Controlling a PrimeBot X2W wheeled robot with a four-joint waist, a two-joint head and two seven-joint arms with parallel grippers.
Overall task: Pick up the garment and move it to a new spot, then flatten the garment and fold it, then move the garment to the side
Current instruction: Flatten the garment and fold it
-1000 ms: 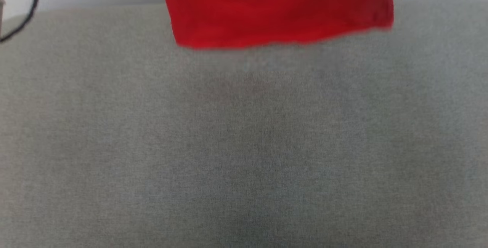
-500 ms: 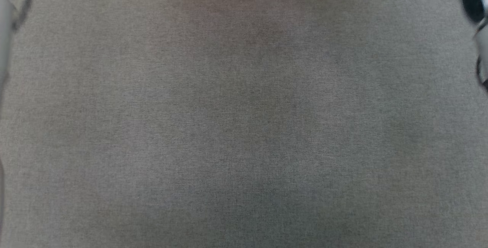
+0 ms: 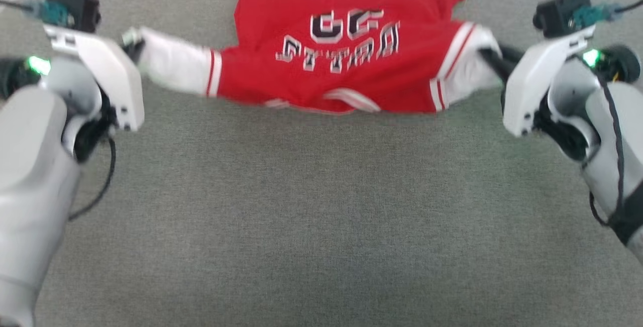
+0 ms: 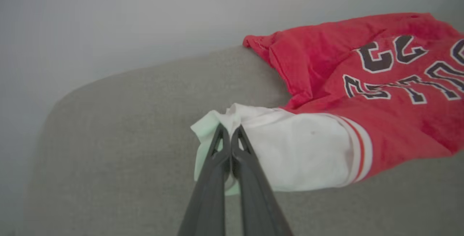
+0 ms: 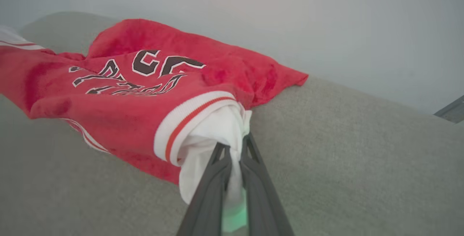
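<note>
Garment (image 3: 346, 73) at far edge btwn L hand (image 4: 227, 132), R hand (image 5: 233, 149); front open.

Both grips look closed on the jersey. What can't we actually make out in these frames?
- Head view: left gripper fingertips blurred against the white lining of the garment.
- Left wrist view: chest lettering cut off by the right edge.
- Right wrist view: how much lining the right gripper pinches, hidden between its fingers.
- All views: the garment's underside, covered by its top layer.
</note>
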